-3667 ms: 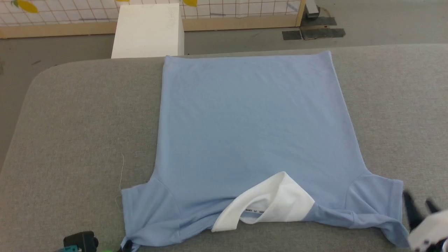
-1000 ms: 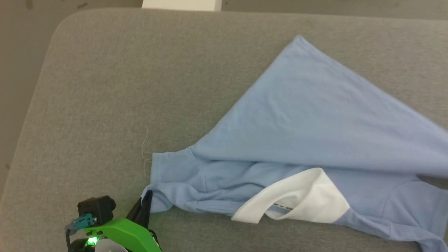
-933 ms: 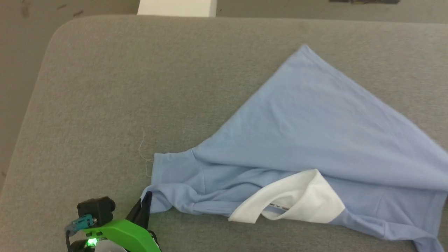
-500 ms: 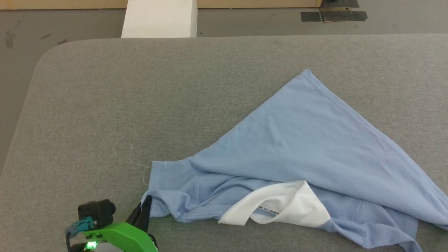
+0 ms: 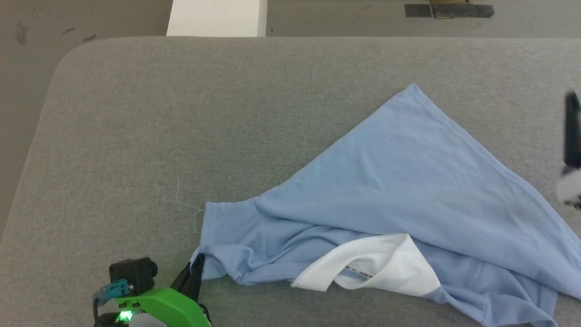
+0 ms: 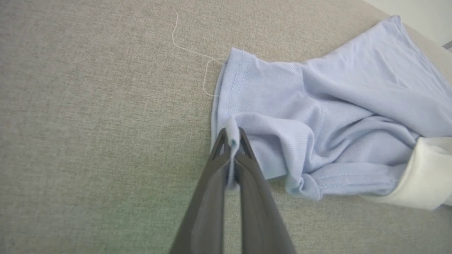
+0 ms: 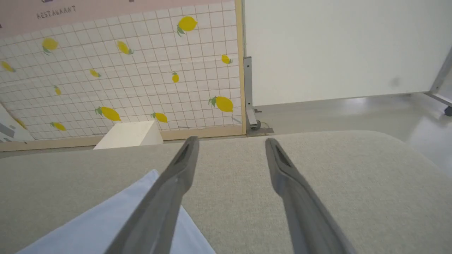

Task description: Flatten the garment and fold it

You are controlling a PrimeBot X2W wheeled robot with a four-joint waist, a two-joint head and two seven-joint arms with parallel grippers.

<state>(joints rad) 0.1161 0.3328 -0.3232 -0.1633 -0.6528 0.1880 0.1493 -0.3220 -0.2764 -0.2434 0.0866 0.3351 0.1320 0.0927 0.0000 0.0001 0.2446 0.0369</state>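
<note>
The light blue garment (image 5: 399,181) lies on the grey padded table (image 5: 181,113), folded over into a rough triangle, with its white collar panel (image 5: 386,268) and small dark text at the near edge. My left gripper (image 5: 196,268) is shut on the sleeve corner at the lower left; the left wrist view shows the cloth (image 6: 317,116) pinched at the fingertips of the left gripper (image 6: 232,135). My right gripper (image 7: 231,141) is open with nothing between its fingers, above the table by the garment's (image 7: 106,225) far right part. One dark finger (image 5: 573,127) shows at the head view's right edge.
A loose white thread (image 5: 181,200) lies by the sleeve. A white block (image 5: 218,18) stands on the floor beyond the table's far edge, and a lemon-patterned tiled panel (image 7: 123,70) stands behind it. The table's rounded corner (image 5: 68,50) is at the far left.
The right gripper is still open and has moved up from the garment, which still lies in the triangle. The head camera shifted. The left gripper keeps its hold on the sleeve corner.
</note>
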